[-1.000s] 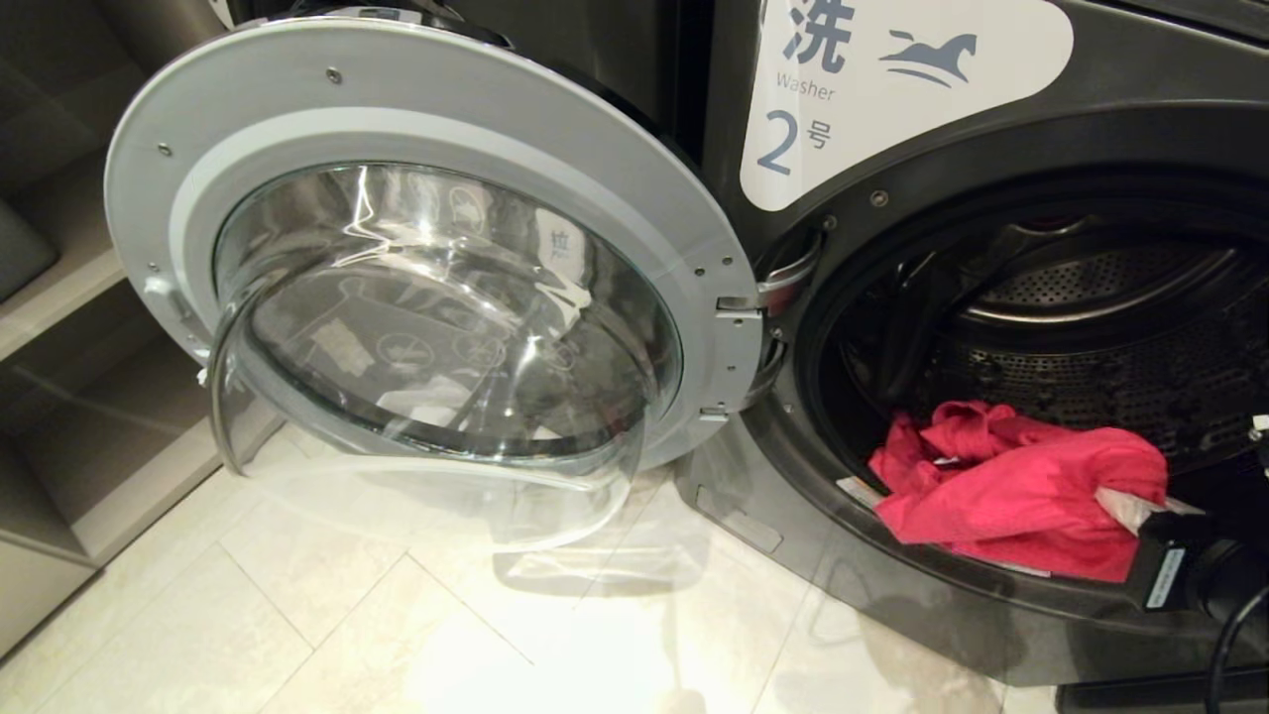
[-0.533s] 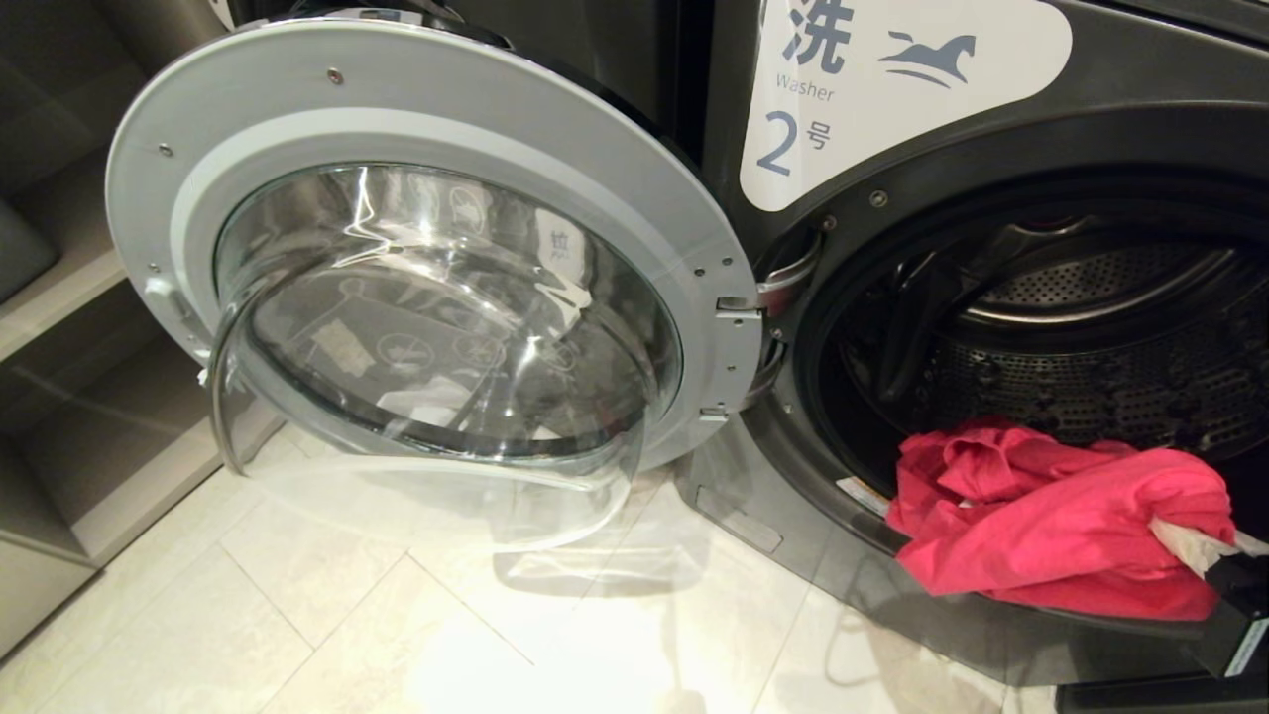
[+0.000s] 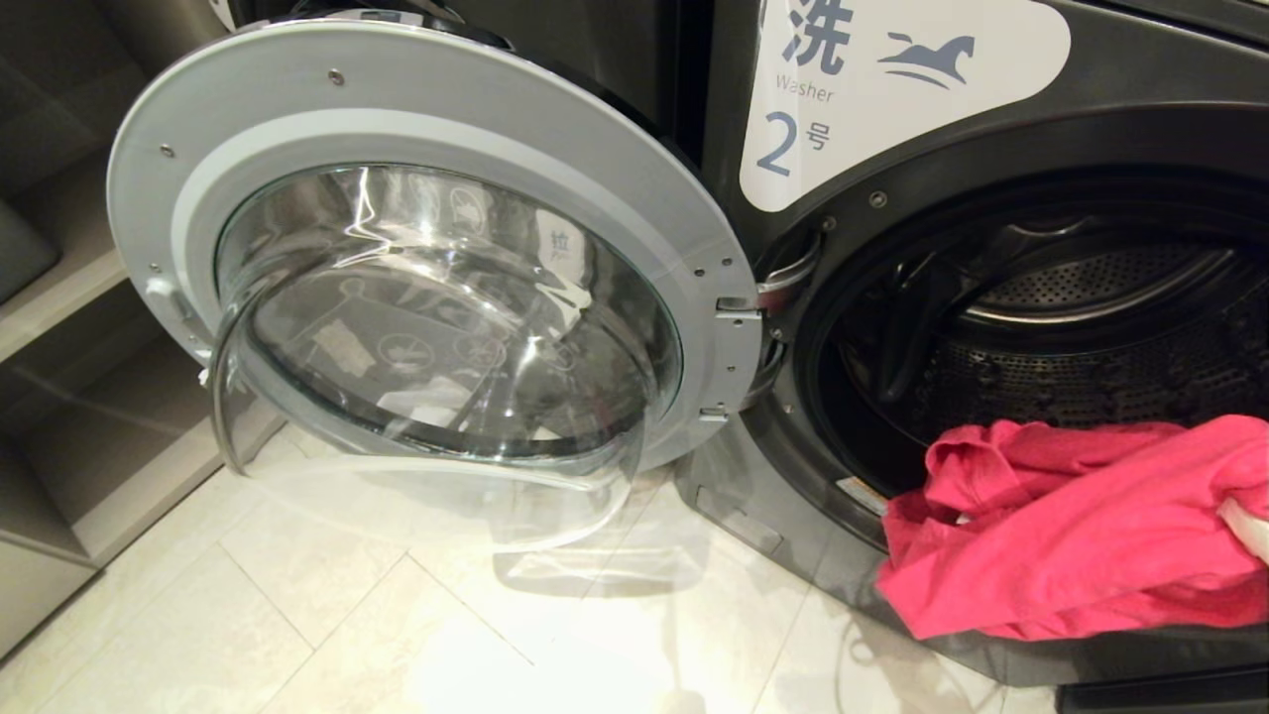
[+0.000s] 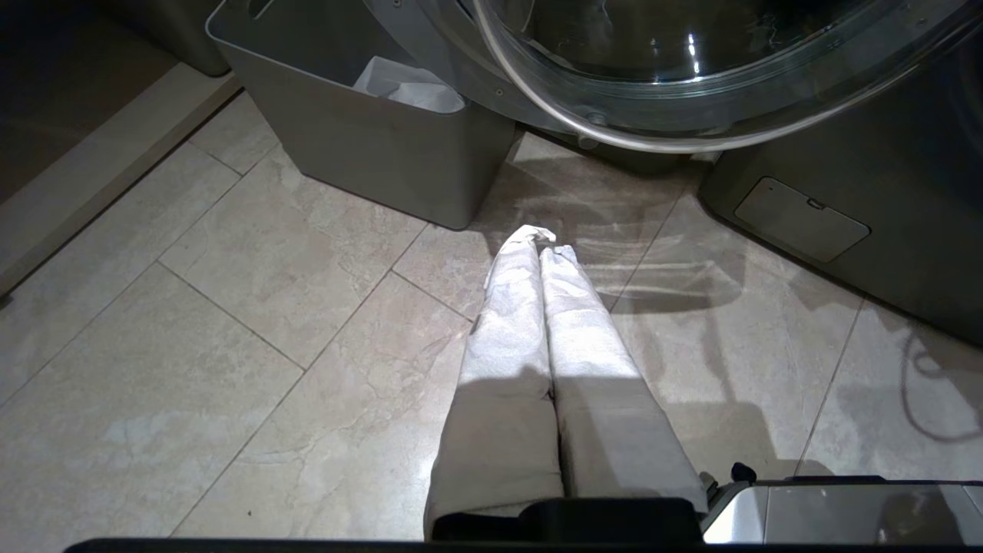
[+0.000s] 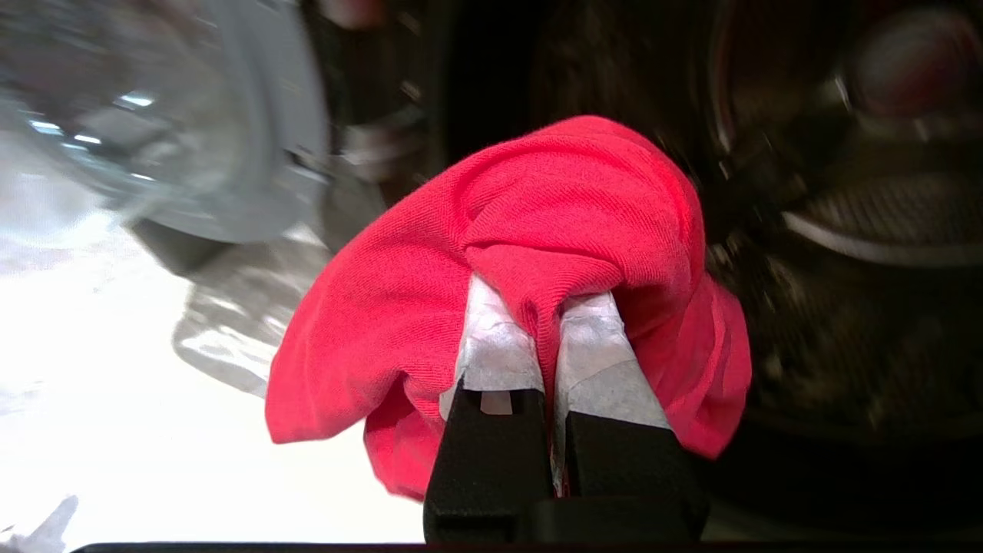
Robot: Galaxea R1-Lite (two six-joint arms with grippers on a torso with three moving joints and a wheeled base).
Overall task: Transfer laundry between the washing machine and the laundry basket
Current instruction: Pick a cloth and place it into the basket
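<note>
Right gripper [image 5: 541, 322] at the mouth of the washing machine [image 3: 1041, 178], out past the right edge of the head view; padded fingers [image 5: 495, 346] pinched tight on a fold of the red garment [image 3: 1071, 526], cloth bulging over and around both tips. Garment bunched, draped over the lower rim of the drum opening [image 3: 1001, 337], long axis running across the opening from the near left hem toward the right edge of the head view, lower hem hanging over the dark front panel above the tiled floor [image 3: 347, 635]. Round glass door [image 3: 416, 248] swung wide to the left. Left gripper [image 4: 541, 250] low over the floor tiles, pointing toward the grey laundry basket [image 4: 369, 146], cloth-wrapped fingers pressed together on nothing. White cloth [image 4: 407, 84] inside the basket, basket tucked under the open door.
</note>
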